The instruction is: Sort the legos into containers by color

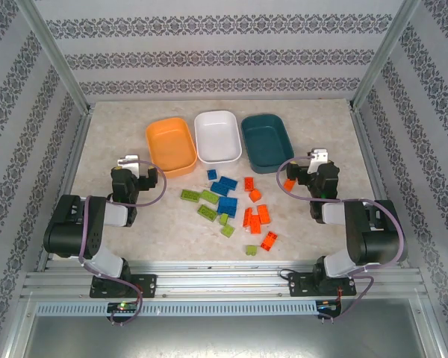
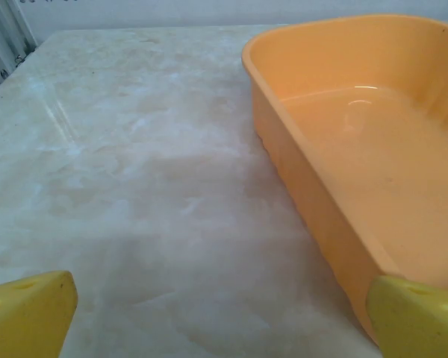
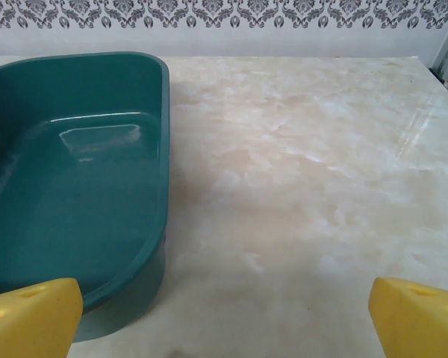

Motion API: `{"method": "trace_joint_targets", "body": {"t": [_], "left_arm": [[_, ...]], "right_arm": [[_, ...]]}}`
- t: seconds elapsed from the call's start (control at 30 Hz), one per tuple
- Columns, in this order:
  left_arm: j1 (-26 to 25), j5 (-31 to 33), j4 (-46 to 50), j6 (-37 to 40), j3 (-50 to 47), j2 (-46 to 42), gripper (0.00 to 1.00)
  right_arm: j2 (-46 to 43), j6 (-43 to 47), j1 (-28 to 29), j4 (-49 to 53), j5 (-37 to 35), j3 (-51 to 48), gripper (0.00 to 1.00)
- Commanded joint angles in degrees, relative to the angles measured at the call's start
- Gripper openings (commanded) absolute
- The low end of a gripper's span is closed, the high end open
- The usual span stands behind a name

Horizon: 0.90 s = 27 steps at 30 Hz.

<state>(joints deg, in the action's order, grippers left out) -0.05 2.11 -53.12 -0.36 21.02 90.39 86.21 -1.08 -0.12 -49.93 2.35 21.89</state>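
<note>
Three containers stand in a row at the back: an orange tub (image 1: 169, 145), a white tub (image 1: 218, 136) and a dark teal tub (image 1: 266, 142), all with nothing in them. The legos lie loose in front of them: lime green ones (image 1: 207, 212) to the left, blue ones (image 1: 225, 203) in the middle, orange-red ones (image 1: 255, 217) to the right, and one orange-red brick (image 1: 289, 184) beside the right arm. My left gripper (image 1: 129, 162) (image 2: 224, 328) is open over bare table, left of the orange tub (image 2: 358, 149). My right gripper (image 1: 317, 158) (image 3: 224, 328) is open, just right of the teal tub (image 3: 75, 186).
Metal frame posts (image 1: 60, 67) and patterned walls close in the marble table (image 1: 112, 127) at the back and both sides. Bare table lies left of the orange tub and right of the teal tub. Both arm bases sit on a rail (image 1: 224, 282) at the near edge.
</note>
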Motion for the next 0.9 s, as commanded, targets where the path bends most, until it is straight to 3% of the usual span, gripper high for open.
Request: {"method": "trace_joint_targets", "body": {"t": [0.0, 0.77, 0.87], "left_arm": [[-0.45, -0.71, -0.71, 0.82, 1.0, 0.4, 1.0], [-0.47, -0.77, -0.75, 0.65, 1.05, 0.45, 1.0], [-0.43, 5.12, -2.79, -1.51, -0.14, 0.41, 1.0]], "right_arm": [[0.25, 0.36, 0.46, -0.86, -0.49, 0.26, 0.98], [0.3, -0.39, -0.2, -0.51, 0.62, 0.52, 0.98], [0.35, -0.47, -0.32, -0.44, 0.57, 0.53, 0.98]]}}
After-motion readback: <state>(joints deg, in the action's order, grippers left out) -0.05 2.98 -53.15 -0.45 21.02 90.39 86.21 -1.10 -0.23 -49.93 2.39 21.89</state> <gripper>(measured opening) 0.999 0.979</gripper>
